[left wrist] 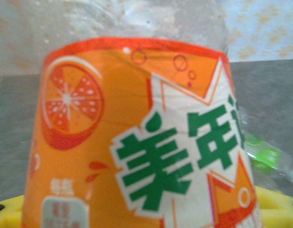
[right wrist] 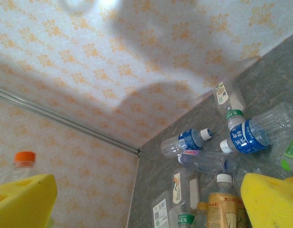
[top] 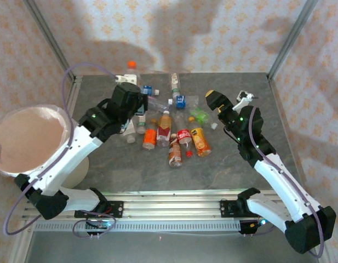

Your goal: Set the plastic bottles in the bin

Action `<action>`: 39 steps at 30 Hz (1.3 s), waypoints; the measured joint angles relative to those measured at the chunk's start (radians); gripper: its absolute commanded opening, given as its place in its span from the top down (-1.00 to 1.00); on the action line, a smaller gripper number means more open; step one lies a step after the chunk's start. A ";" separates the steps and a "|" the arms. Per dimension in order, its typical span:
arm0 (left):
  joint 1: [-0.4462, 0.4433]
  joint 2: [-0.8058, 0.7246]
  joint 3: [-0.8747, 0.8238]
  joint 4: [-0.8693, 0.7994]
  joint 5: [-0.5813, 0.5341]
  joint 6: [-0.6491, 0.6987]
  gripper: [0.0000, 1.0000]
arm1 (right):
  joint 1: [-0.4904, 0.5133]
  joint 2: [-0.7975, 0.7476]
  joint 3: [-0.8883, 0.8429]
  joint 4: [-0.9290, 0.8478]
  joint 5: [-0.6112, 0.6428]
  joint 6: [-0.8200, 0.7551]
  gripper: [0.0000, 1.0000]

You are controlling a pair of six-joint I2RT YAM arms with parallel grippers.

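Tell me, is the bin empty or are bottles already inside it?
Empty, as far as visible: from above, the bin shows a bare pale pink inside, no bottle. Its left edge is cropped.

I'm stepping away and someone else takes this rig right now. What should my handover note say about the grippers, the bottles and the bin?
Left gripper: appears shut on an orange-labelled bottle, at the left of the pile.
Right gripper: open, empty, hanging over the pile's right side.
Bottles: about a dozen lie scattered on the table; the gripped bottle has an orange cap.
Bin: beside the table's left edge, no bottle visible inside.
Done: nothing binned.
Left: bin the gripped bottle, then all the rest.
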 measured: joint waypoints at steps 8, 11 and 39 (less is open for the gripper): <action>0.052 -0.088 0.156 -0.192 -0.307 0.082 0.09 | 0.000 0.032 0.017 -0.007 -0.038 -0.061 -0.98; 0.118 -0.122 0.172 -0.230 -0.402 0.103 0.08 | 0.000 0.055 0.034 -0.009 -0.046 -0.069 -0.98; 1.271 -0.296 -0.288 -0.246 0.487 -0.084 0.06 | 0.000 0.156 0.140 -0.125 -0.087 -0.101 -0.98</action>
